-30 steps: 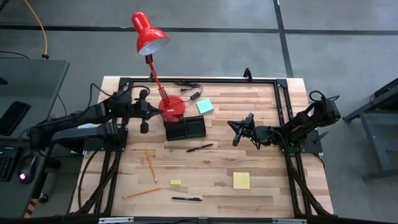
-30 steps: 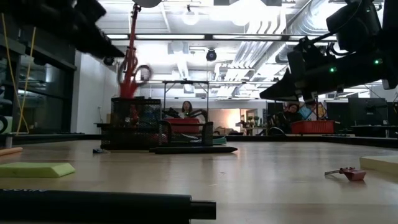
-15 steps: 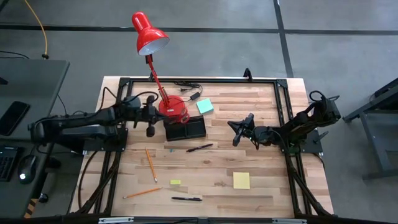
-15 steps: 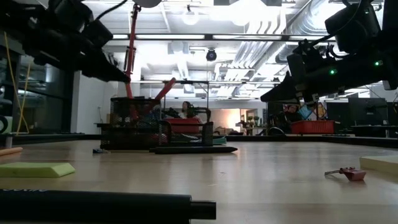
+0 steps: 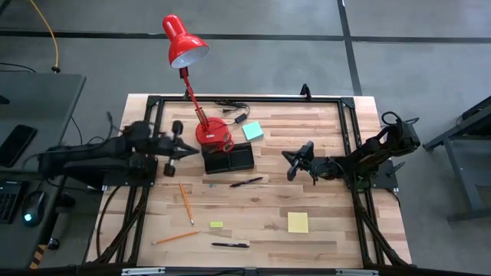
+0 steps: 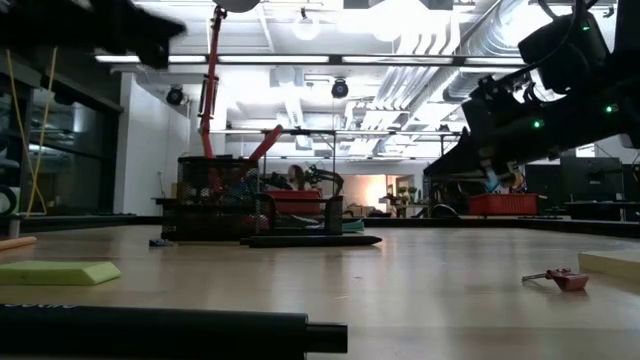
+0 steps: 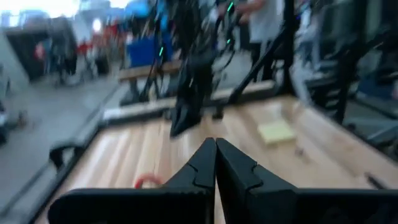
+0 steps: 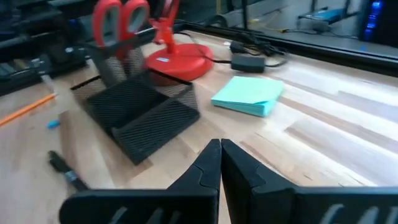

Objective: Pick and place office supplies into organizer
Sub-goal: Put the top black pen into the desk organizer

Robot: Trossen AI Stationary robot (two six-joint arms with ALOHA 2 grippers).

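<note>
The red-handled scissors (image 8: 120, 18) stand in the black mesh organizer (image 5: 229, 158), in the part next to the lamp base, handles up and leaning (image 6: 262, 145). My left gripper (image 5: 182, 150) is shut and hovers just left of the organizer, holding nothing; its wrist view shows the fingers closed (image 7: 216, 146). My right gripper (image 5: 290, 165) is shut (image 8: 220, 146) and hovers right of the organizer, pointing at it. A teal sticky pad (image 5: 252, 131), a yellow pad (image 5: 298, 222), two orange pencils (image 5: 186, 203), two black pens (image 5: 245, 182) and a small yellow-green piece (image 5: 216, 225) lie on the table.
The red desk lamp's round base (image 5: 212, 132) stands right behind the organizer, its head (image 5: 186, 44) reaching past the far edge. A black cable with plug (image 5: 234, 107) lies behind it. A dark frame (image 5: 349, 123) edges the table. Bare wood lies between the organizer and the near items.
The scissors, already upright in the organizer a second ago, have tipped to one side and now lean there on their own. My left gripper has risen a little and shifted toward the table's near edge. My right arm has hardly moved.
</note>
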